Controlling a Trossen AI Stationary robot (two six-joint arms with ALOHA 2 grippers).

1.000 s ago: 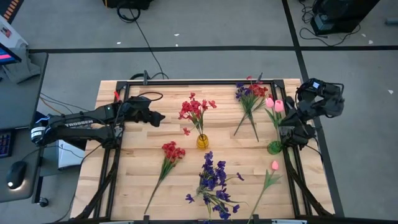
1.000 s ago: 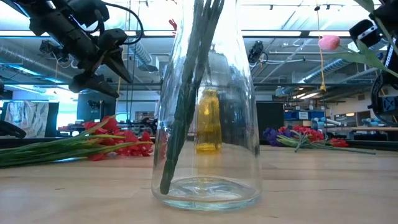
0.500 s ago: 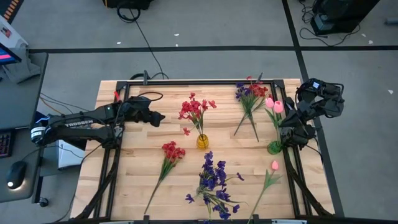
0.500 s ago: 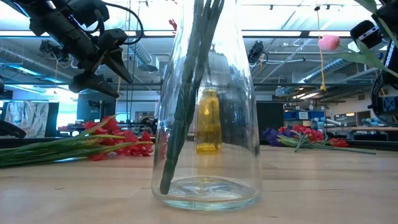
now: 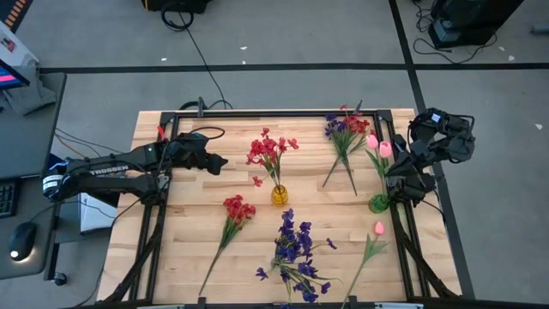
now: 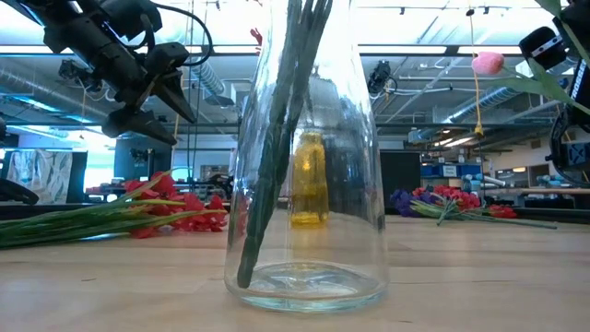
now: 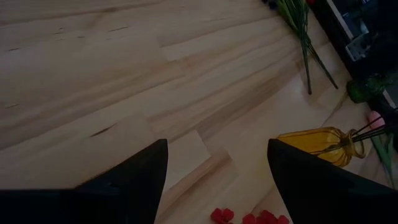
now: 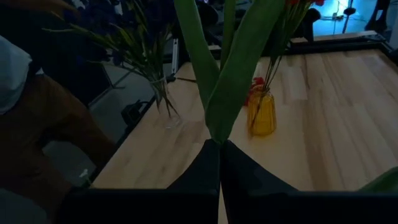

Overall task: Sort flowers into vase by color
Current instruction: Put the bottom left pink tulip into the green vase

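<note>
High view: I see the left gripper (image 5: 221,161) hanging over the left part of the worktop (image 5: 184,225), fingers spread, nothing between them. The right gripper (image 5: 393,178) sits at the right edge, clenched on the pink tulip stems (image 5: 380,176) that stand in the green vase (image 5: 378,203). The yellow vase (image 5: 280,196) stands mid-worktop with red blooms (image 5: 269,151) in it. A loose red sprig (image 5: 232,216) lies toward the near edge, left of the purple bunch (image 5: 294,249) in the clear vase. A mixed purple-and-red bunch (image 5: 345,130) lies at the far edge; one pink bud (image 5: 377,228) lies near the near right corner.

Low view: the clear vase (image 6: 307,166) fills the middle, green stems inside; yellow vase behind it. Left gripper aloft, fingers (image 6: 171,92) apart. Red sprig flat on the worktop.

Left wrist view: both fingers (image 7: 142,177) parted over bare wood; yellow vase beyond.

Right wrist view: fingers (image 8: 205,171) pressed together on a green tulip leaf (image 8: 236,68).
</note>
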